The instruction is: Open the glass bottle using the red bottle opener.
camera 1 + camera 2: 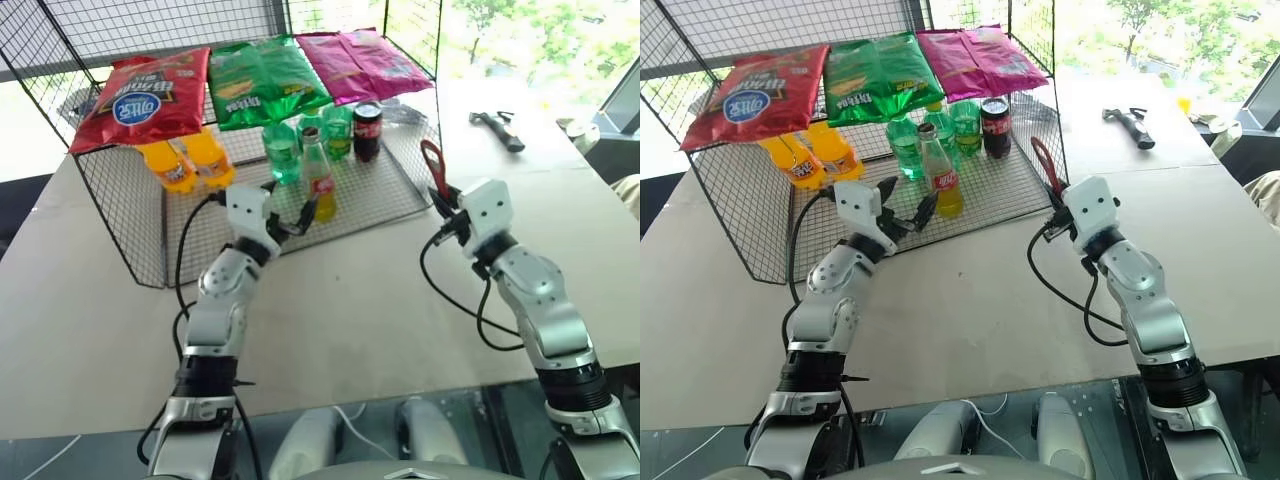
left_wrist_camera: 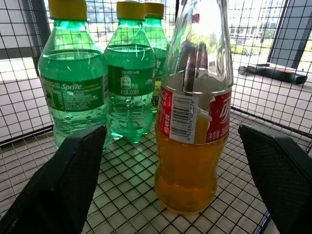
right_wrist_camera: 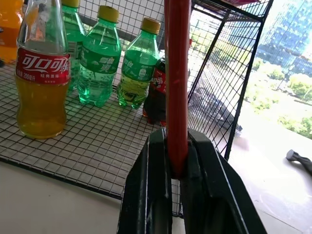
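My left gripper (image 1: 292,210) spread wide either side of glass bottle (image 1: 319,181); right gripper (image 1: 443,213) clamps red bottle opener (image 1: 434,168). Risk: off-centre closure tips bottle into green bottles (image 2: 100,83).

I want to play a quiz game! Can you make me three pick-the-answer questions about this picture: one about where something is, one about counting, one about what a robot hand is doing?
1. Where does the glass bottle stand?
A. on the wire rack's floor
B. beside the hammer
C. on top of the chip bags

2. How many chip bags lie on the rack's top?
A. one
B. three
C. five

3. What is the right gripper doing?
A. hanging open
B. gripping a green bottle
C. clamped on the red bottle opener

Answers: 1 A, it stands on the mesh; 2 B, red, green, pink; 3 C, fingers pinch its handle.
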`<state>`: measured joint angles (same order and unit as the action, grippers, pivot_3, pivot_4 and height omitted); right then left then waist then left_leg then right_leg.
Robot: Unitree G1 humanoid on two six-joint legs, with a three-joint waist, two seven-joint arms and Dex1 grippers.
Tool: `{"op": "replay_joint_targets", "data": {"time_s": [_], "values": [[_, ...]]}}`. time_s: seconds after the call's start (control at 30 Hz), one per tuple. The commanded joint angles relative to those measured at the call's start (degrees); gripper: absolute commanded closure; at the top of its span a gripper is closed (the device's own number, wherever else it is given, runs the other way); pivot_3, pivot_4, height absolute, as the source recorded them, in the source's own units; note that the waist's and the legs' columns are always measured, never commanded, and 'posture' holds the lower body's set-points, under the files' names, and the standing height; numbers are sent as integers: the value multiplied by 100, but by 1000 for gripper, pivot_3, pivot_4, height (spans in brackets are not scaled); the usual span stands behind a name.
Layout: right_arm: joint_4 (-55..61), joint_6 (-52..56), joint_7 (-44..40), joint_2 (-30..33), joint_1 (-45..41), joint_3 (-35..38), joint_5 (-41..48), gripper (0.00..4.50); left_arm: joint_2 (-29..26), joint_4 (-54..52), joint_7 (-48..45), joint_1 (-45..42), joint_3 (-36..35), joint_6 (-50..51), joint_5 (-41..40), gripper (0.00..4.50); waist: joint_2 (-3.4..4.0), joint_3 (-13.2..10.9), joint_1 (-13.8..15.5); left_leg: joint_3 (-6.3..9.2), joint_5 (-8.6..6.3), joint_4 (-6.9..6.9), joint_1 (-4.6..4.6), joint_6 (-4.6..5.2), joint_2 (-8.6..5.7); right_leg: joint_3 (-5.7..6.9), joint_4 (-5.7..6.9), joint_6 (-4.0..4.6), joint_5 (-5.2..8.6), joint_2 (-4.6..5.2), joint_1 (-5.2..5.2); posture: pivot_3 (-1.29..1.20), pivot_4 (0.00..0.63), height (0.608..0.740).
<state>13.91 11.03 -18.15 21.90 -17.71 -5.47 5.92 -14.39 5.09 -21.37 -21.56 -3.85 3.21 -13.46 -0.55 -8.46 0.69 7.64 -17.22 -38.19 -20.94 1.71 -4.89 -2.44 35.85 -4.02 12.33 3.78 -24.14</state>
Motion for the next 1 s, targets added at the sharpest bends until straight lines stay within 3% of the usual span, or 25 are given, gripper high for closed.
{"op": "replay_joint_targets", "data": {"time_s": [0.03,0.83,0.93,1.0], "values": [[394,-40,6,-60,44,92,-42,4500,52,281,-3,-310,25,-344,148,11,0,0,0,0,0,0,-1,0,0,0,0,0,0,0,0,0,150,740],[664,-32,-156,-254,303,-21,-254,4500,728,4550,111,-2796,-71,-2213,661,11,-3,1,-3,2,1,-10,-9,0,-7,5,4,-2,-1,0,-5,0,150,740],[665,-36,-161,-274,302,-10,-288,4500,754,4633,-47,-2812,-75,-2304,615,841,-3,1,-8,2,1,-9,-10,1,-7,4,6,-2,-1,0,-8,0,150,740],[673,-40,-157,-293,296,-2,-304,4500,741,4600,-75,-2733,-36,-2345,678,1657,-3,1,-8,2,1,-10,-10,1,-7,4,7,-2,-1,0,-9,0,150,740]]}}
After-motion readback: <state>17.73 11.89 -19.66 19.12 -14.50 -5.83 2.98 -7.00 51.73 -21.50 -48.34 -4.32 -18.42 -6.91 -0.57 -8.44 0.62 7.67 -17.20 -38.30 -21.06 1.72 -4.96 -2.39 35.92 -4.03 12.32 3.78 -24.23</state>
